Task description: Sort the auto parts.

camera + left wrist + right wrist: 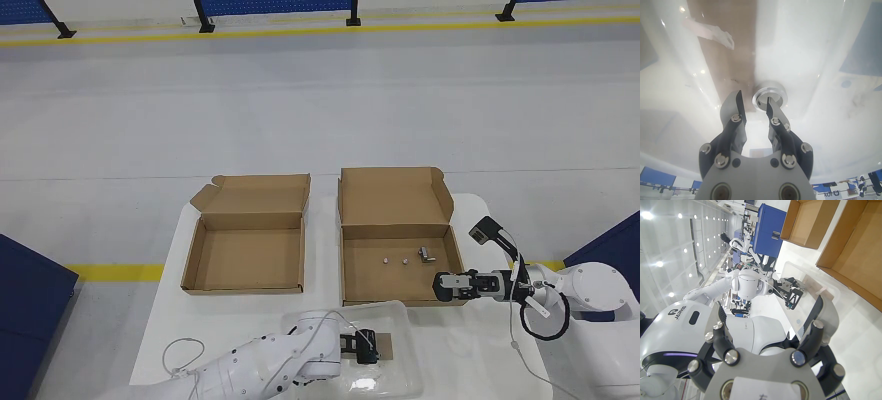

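Left gripper (754, 96) is down in clear tray (410, 352), jaws apart, one finger inside the bore of metal ring (776, 86), the other outside its wall. Not clamped yet. Ring sits flat on the tray floor beside a brown cardboard strip (730, 62), with white plastic clip (715, 35) farther along it. Right gripper (438, 287) is spread wide with nothing in it, near the front corner of right box (395, 285), which holds a few small parts (427, 254). Left box (245, 260) is bare. Risks: the thin-wall pinch slips on smooth metal, so the ring tips or skids; drops in transit; wrong box.
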You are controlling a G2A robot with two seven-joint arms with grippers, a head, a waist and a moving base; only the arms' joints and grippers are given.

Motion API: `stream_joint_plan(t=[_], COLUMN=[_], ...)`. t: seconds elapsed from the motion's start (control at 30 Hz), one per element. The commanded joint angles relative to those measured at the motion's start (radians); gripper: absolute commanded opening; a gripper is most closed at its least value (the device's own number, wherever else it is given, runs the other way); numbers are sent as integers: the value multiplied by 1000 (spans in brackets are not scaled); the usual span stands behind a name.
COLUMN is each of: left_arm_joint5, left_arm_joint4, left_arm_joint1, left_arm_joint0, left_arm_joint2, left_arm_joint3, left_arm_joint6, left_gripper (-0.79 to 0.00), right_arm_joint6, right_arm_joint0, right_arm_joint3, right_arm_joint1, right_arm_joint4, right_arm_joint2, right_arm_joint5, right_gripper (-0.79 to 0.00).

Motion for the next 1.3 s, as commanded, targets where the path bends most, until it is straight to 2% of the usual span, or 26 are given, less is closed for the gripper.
stream_joint_plan(t=[0.0,0.43,0.7,0.97,1.27], left_arm_joint5=[-3,-14,-14,-5,12], left_arm_joint4=[-2,-4,-1,2,5], left_arm_joint1=[-3,-17,-18,-20,-18], left_arm_joint0=[1,0,4,2,-3], left_arm_joint2=[-1,-2,0,-1,10], left_arm_joint3=[6,32,38,36,24], left_arm_joint6=[3,14,14,6,-12], left_gripper=[-536,-610,-603,-523,-493], right_arm_joint6=[0,0,0,0,0], right_arm_joint0=[0,0,0,0,0], right_arm_joint3=[0,0,0,0,0], right_arm_joint1=[0,0,0,0,0], right_arm_joint4=[0,0,0,0,0], right_arm_joint2=[0,0,0,0,0], right_arm_joint5=[0,0,0,0,0], right_gripper=[0,0,0,0,0])
